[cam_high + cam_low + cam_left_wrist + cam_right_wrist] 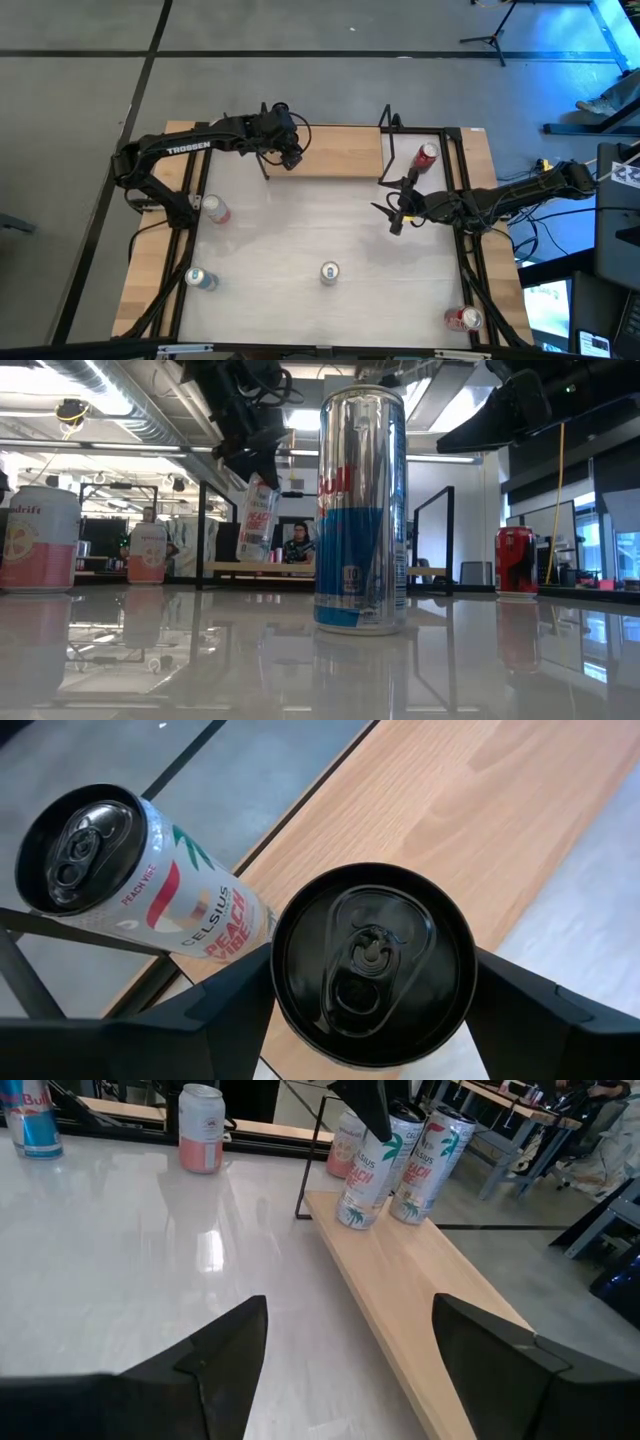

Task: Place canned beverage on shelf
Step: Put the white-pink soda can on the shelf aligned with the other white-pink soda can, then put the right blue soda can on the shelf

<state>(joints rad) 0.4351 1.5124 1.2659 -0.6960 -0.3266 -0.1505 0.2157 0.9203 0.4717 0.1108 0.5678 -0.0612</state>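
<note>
Gripping the canned beverage from above, the left gripper has a dark finger pressed against each side of the can, just below the black lid. The can is at the left end of the shelf, its base on or just over the light-wood board; I cannot tell which. Beside it a second Celsius can stands on the board.

The canned beverage is a tall, slim aluminium cylinder. It is probably light, with a stiff but thin wall that dents under a hard squeeze and a smooth, slippery skin. The upper body, where the fingers sit now, looks the sensible hold.

Its long axis runs nearly upright but tilted, lid uppermost.

The right gripper hovers open and empty over the bench, near the shelf's front edge.
</note>
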